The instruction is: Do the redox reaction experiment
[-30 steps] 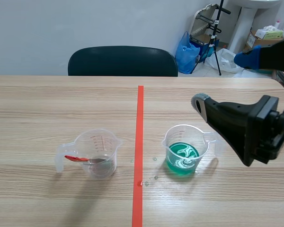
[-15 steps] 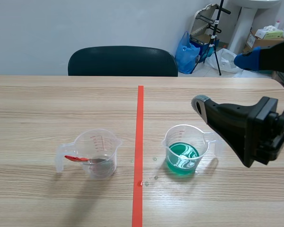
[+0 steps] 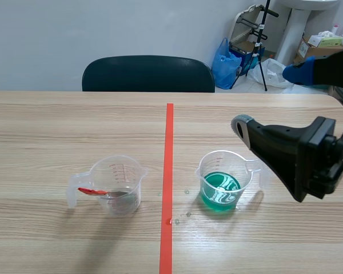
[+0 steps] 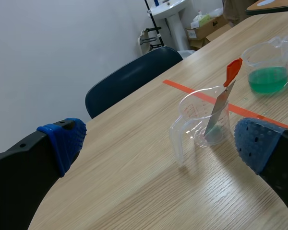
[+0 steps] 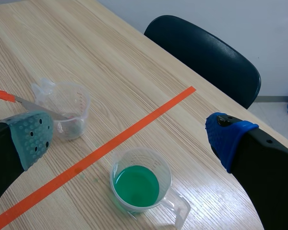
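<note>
A clear measuring cup (image 3: 119,184) stands left of the red tape line, with a flat metal strip with a red end (image 3: 100,192) leaning inside it. Right of the line stands a second clear cup (image 3: 223,181) holding green liquid with pale swirls. My right gripper (image 3: 268,98) hangs open above and to the right of the green cup, holding nothing. In the right wrist view the green cup (image 5: 140,184) lies under the open gripper (image 5: 128,136), and the strip cup (image 5: 69,112) is farther off. My left gripper (image 4: 158,143) is open and empty, with the strip cup (image 4: 206,120) ahead of it.
A dark chair (image 3: 148,74) stands at the table's far edge. Small droplets (image 3: 180,216) lie on the wood near the tape line (image 3: 168,171). Beyond the table at the back right are a blue bag (image 3: 224,63), a stand and boxes.
The pale swirl in the green liquid has shifted a little. Neither arm nor cup has moved.
</note>
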`<state>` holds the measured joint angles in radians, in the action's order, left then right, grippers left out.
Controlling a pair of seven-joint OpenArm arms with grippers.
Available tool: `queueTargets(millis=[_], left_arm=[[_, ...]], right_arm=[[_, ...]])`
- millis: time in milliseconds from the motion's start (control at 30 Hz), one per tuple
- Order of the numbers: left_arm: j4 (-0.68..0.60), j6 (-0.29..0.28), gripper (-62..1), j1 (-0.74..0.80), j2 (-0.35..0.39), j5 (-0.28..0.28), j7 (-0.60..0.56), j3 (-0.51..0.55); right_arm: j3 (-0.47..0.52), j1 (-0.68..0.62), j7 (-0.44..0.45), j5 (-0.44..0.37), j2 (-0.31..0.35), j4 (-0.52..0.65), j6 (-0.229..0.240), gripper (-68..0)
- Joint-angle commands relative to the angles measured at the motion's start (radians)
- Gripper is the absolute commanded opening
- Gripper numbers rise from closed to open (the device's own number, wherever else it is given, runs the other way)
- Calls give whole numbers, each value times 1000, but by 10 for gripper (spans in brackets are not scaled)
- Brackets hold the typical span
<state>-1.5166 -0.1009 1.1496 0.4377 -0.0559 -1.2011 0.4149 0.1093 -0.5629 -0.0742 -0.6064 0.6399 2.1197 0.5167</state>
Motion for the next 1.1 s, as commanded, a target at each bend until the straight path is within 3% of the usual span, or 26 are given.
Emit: queueTargets(millis=[0, 1067], left_arm=[[-19, 1, 14, 5, -2, 21, -13, 12], [-19, 1, 14, 0, -2, 29, -13, 12]], right_arm=[[-2, 12, 13, -7, 5, 0, 0, 4], [-2, 12, 12, -7, 5, 0, 0, 4]])
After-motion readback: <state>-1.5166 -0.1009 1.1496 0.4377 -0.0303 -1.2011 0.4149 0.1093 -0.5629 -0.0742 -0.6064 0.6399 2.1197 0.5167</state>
